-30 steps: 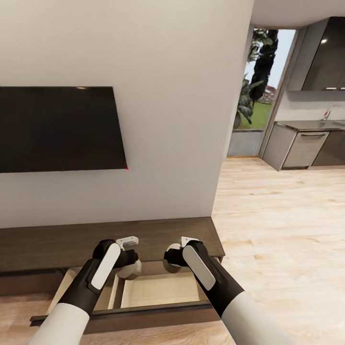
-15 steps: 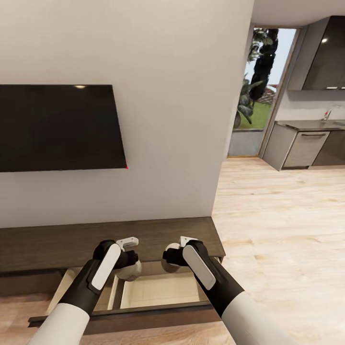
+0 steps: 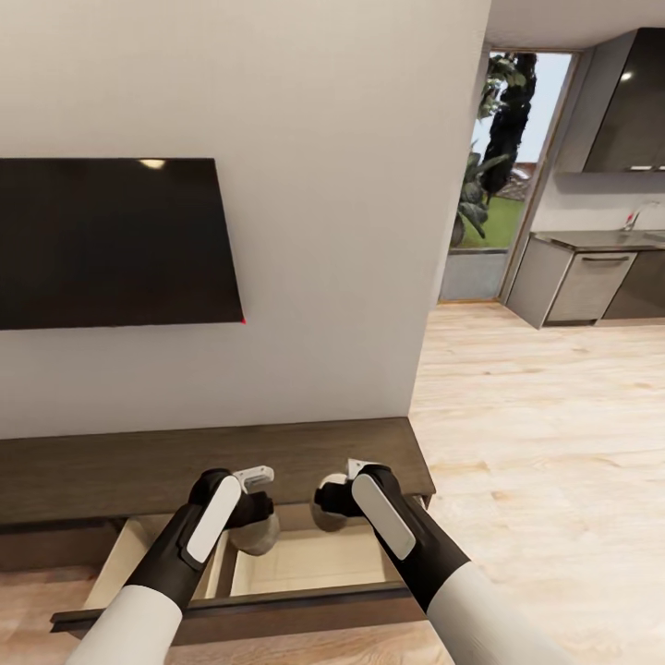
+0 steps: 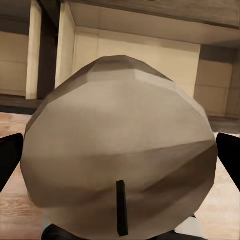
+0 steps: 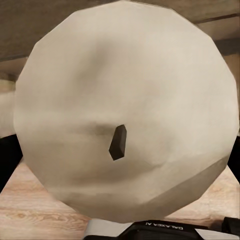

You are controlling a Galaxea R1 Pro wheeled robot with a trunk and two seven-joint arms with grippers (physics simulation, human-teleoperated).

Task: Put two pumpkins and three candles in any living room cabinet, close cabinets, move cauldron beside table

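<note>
Over the cabinet [image 3: 212,462]'s open drawer [image 3: 305,559], each gripper pinches a pumpkin [image 4: 120,165]; releasing early could drop one onto the drawer's edge.

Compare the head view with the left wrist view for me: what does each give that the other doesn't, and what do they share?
Head view alone: the TV on the wall, the cabinet top, the kitchen doorway, the right gripper holding its own pumpkin.

Left wrist view alone: the left pumpkin's rounded top with its dark stem, close up, and black fingertips at both its sides.

Both: the left gripper's pumpkin over the open drawer with its pale inside.
</note>
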